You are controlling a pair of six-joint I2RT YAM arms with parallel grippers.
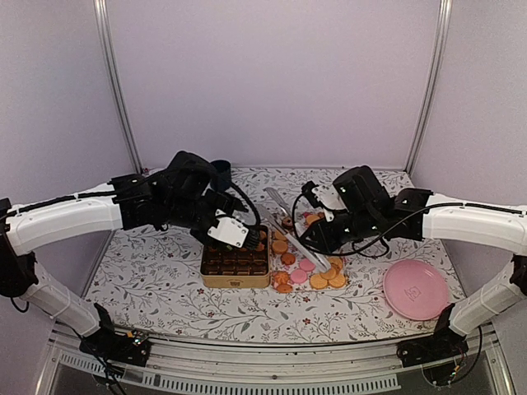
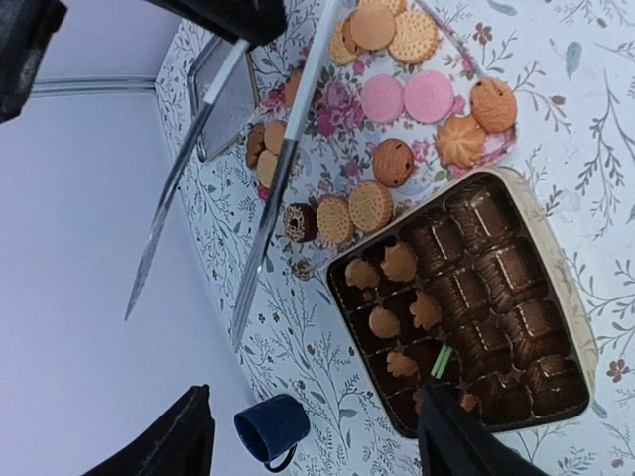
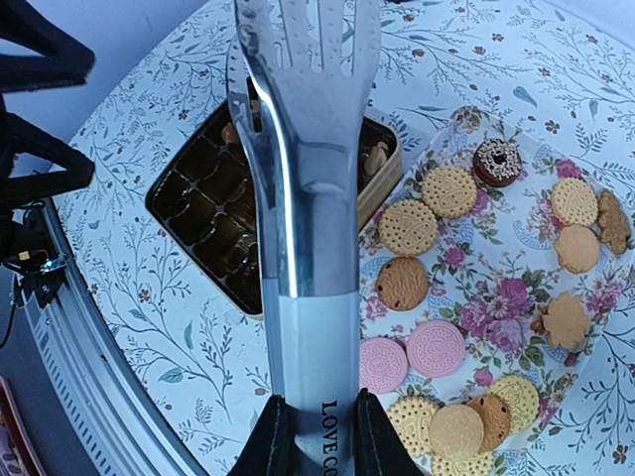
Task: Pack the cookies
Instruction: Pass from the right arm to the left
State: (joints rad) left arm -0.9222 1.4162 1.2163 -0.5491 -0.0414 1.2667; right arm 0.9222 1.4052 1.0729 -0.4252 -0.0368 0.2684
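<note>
The cookies (image 1: 317, 280) lie heaped on a floral plate (image 3: 506, 297) just right of a gold tin (image 1: 235, 281) with a brown compartment tray. Most are golden, two pink (image 3: 437, 347), one a dark doughnut (image 3: 496, 162). Several golden cookies (image 2: 402, 263) sit in the tin's far-row compartments, with a thin green piece (image 2: 442, 360) beside them. My left gripper (image 1: 233, 233) hovers over the tin's far edge, open, nothing between its fingers (image 2: 456, 446). My right gripper (image 3: 317, 436) is shut on steel tongs (image 3: 308, 149), whose tips point toward the back of the table.
A large pink plate (image 1: 416, 290) lies at the right front of the table. A blue mug (image 2: 270, 428) stands behind the tin near the back wall. A flat metal lid or tray (image 2: 223, 99) lies behind the floral plate.
</note>
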